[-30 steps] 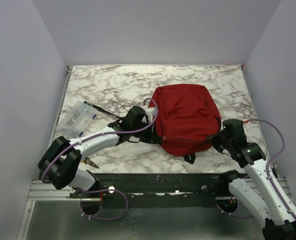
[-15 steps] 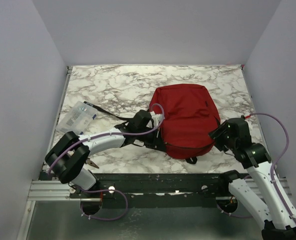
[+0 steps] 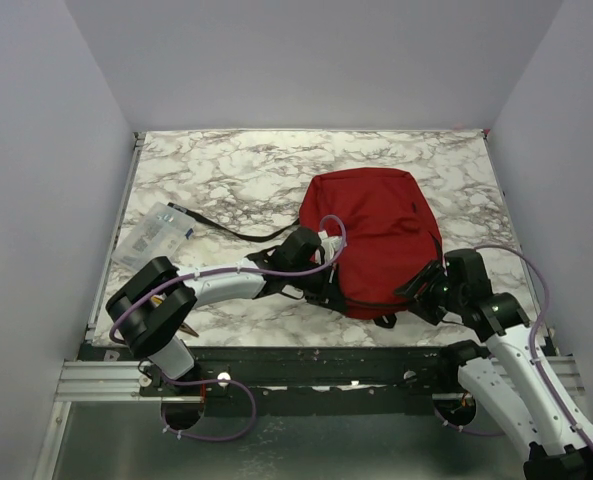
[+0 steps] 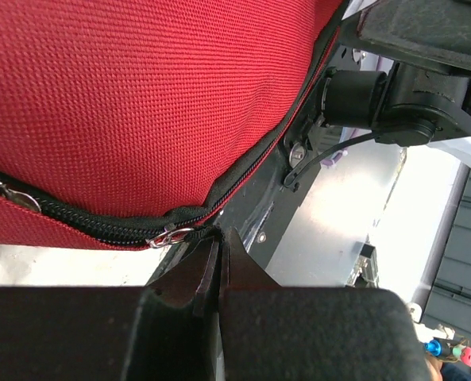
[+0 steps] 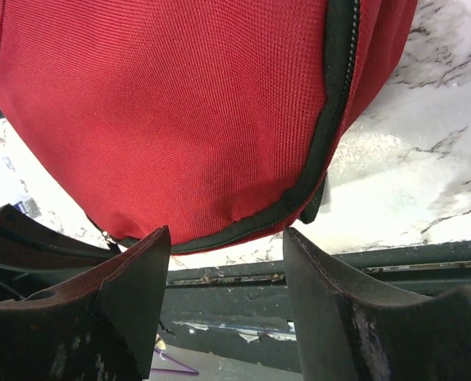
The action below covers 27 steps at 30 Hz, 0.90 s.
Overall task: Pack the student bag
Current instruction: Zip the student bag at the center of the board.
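Observation:
The student bag [image 3: 374,235], dark red with black zipper lines, lies flat on the marble table right of centre. My left gripper [image 3: 334,290] is at its near left edge. In the left wrist view the bag [image 4: 140,103] fills the top, and the left gripper [image 4: 218,236] is shut on the black tab of the zipper pull [image 4: 168,234]. My right gripper [image 3: 422,284] stands open at the bag's near right corner. In the right wrist view the bag [image 5: 179,103] and its zipper line [image 5: 318,155] lie just beyond the right gripper [image 5: 224,238], with nothing between the fingers.
A clear plastic pouch [image 3: 154,235] lies at the table's left side, with a thin black strap [image 3: 226,231] running from it toward the bag. A small orange-tipped tool [image 3: 185,327] pokes out beside the left arm's base. The black mounting rail [image 3: 316,362] runs along the near edge.
My left gripper has slid right along the bag's near edge, still pinching the zipper pull. The right gripper has opened, let go of the bag's corner and shifted slightly.

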### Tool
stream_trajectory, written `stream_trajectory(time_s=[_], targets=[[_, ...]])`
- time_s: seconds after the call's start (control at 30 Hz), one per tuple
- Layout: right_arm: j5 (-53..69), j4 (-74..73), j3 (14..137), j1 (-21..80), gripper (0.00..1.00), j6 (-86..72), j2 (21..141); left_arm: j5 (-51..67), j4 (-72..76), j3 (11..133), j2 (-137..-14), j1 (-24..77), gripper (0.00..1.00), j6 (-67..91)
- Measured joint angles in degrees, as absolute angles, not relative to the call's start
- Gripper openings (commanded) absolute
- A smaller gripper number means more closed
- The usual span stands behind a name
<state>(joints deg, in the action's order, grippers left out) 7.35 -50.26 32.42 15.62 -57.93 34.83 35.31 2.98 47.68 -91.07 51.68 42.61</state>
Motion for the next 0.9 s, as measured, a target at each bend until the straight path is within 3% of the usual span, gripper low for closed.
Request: stream_trajectory(time_s=[0.73, 0.83, 0.9], targets=[[7.4, -53.5, 27.4, 15.6, 0.72, -64.5, 25.7, 35.4, 3.4, 47.7, -91.1, 51.9, 0.00, 42.9], [7.4, -52.3, 26.7, 15.6, 0.65, -65.0, 27.2, 35.4, 3.4, 47.7, -91.1, 51.9, 0.00, 43.0], [6.7, -50.8, 26.0, 15.6, 0.53, -65.4, 28.1, 35.4, 3.4, 47.7, -91.1, 51.9, 0.00, 43.1]])
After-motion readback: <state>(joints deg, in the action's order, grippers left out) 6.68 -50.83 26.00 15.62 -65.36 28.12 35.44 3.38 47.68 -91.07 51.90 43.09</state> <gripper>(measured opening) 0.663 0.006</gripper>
